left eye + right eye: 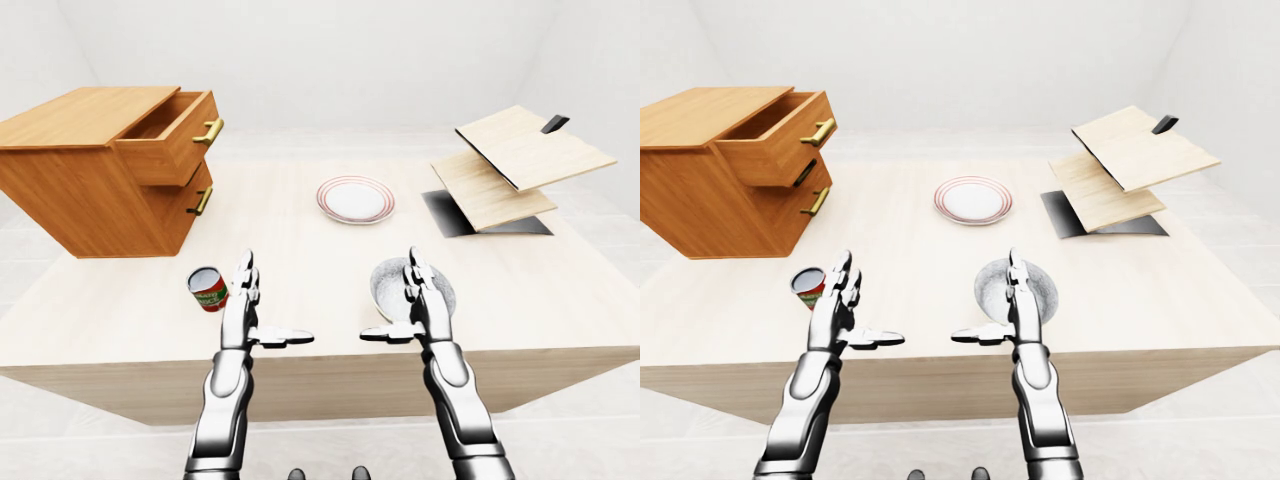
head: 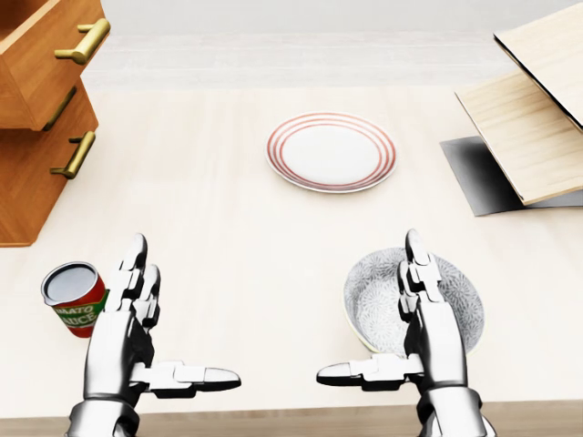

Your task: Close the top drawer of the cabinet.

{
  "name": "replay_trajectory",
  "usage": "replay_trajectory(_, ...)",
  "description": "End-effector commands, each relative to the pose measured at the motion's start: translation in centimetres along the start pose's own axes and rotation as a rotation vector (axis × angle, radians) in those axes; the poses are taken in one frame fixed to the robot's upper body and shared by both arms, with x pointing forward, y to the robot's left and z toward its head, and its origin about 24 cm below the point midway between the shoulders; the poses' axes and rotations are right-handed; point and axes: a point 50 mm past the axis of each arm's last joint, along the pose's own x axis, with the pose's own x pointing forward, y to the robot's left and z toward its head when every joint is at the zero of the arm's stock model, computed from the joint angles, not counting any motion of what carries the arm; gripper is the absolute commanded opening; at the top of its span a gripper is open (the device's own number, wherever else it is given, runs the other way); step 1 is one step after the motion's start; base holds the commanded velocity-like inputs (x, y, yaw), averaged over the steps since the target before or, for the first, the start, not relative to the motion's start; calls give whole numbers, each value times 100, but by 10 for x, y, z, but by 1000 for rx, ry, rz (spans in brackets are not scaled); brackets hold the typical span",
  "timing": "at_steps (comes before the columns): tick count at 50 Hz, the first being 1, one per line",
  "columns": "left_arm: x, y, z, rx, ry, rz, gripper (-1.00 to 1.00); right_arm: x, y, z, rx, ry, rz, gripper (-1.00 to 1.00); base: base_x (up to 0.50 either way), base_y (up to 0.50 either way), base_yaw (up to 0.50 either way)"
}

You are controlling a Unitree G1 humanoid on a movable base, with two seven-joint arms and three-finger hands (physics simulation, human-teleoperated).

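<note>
Wooden top drawer [image 1: 172, 136] pulled out toward the view's right, both hands' fingers [image 2: 137, 273] released.

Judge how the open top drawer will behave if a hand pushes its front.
The top drawer probably slides straight in: rigid wood, pulled partway out of the cabinet. Its brass handle looks smooth, so the flat front seems the safer contact.

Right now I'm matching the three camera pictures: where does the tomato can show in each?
Left-eye view: tomato can, lower left, beside the left robot hand.
Head view: lower left corner.
Right-eye view: lower left.
Shared landmark: the red-ringed plate, up and right of it.
</note>
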Motion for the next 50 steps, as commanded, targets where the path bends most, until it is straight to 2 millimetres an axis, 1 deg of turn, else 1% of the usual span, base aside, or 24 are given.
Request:
replay_trajectory(1,6,11,-4,55,33,17,100,3,-7,-2,13,24,27,100,0,0,0)
replay_trajectory(4,5,9,-3,61,28,5,100,2,-11,-1,9,27,13,100,0,0,0)
replay_trajectory(6,5,11,-1,54,23,28,100,2,-13,4,64,29,17,100,0,0,0)
replay_trajectory(8,4,13,3,49,30,27,100,1,-18,11,31,14,-52,100,0,0,0)
replay_trajectory(9,2,12,5,79,29,11,100,1,-14,15,44,-3,3,100,0,0,0)
replay_trajectory(12,-2,9,17,79,0,-6,100,-2,-13,26,15,-50,9,100,0,0,0)
replay_trajectory(13,-2,9,29,49,-50,2,100,-4,-14,35,10,-87,9,100,0,0,0)
replay_trajectory(16,-1,9,42,27,-109,0,100,-4,-17,47,0,-139,7,100,0,0,0)
replay_trajectory(19,-1,9,58,13,-178,-1,100,-8,-18,67,-25,-223,9,100,0,0,0)
replay_trajectory(20,-2,8,70,-1,-228,-4,100,-12,-18,81,-32,-286,12,100,0,0,0)
replay_trajectory(22,-4,7,75,0,-251,-8,100,-14,-17,89,-43,-321,18,100,0,0,0)
replay_trajectory(24,-10,1,90,-48,-323,-60,100,-17,-19,101,-33,-376,27,100,0,0,0)
replay_trajectory(26,-9,2,93,-23,-333,-45,100,-17,-21,103,-41,-386,12,100,0,0,0)
replay_trajectory(27,-10,3,102,-33,-372,-39,100,-20,-20,112,-47,-425,18,100,0,0,0)
replay_trajectory(28,-11,3,104,-34,-384,-37,100,-21,-20,113,-55,-430,19,100,0,0,0)
replay_trajectory(30,-12,1,112,-23,-420,-50,100,-27,-23,132,-55,-522,11,100,0,0,0)
replay_trajectory(34,-12,5,130,-64,-504,-11,100,-29,-25,148,-63,-596,11,100,0,0,0)
replay_trajectory(35,-15,4,137,-91,-539,-24,100,-34,-23,162,-62,-667,19,100,0,0,0)
replay_trajectory(38,-17,4,140,-81,-550,-22,100,-38,-19,175,-92,-732,60,100,0,0,0)
replay_trajectory(39,-19,4,143,-82,-565,-23,100,-41,-19,185,-92,-784,53,100,0,0,0)
replay_trajectory(41,-20,5,148,-87,-590,-13,100,-44,-20,196,-104,-840,50,100,0,0,0)
replay_trajectory(44,-24,6,156,-91,-628,-10,100,-48,-23,204,-107,-886,38,100,0,0,0)
replay_trajectory(45,-26,6,163,-94,-665,-9,100,-49,-25,206,-116,-896,32,100,0,0,0)
replay_trajectory(50,-30,5,173,-95,-713,-7,100,-53,-28,213,-129,-935,23,100,0,0,0)
